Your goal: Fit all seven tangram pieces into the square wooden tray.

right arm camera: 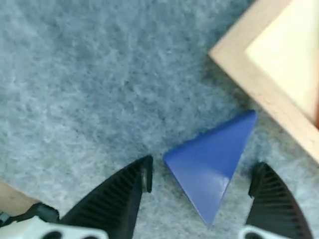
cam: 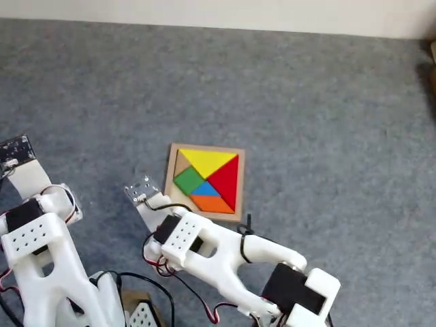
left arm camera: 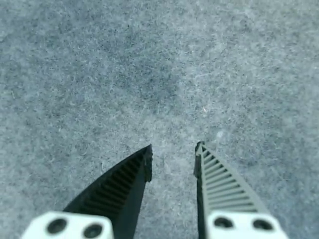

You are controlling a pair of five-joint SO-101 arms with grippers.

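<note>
My right fingers [right arm camera: 119, 199] are apart w/ the blue triangle [right arm camera: 212, 167] between them: thin, stiff, light, prob. slick, so I'd pinch two edges low.

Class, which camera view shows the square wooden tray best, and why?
The high view: most of the tray is visible, with three corners. The right wrist view catches one corner of its rim, and the left wrist view faces carpet.

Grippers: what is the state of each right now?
Left gripper: open, empty, over bare carpet.
Right gripper: open, straddling the blue triangle, not clamped on it.
</note>
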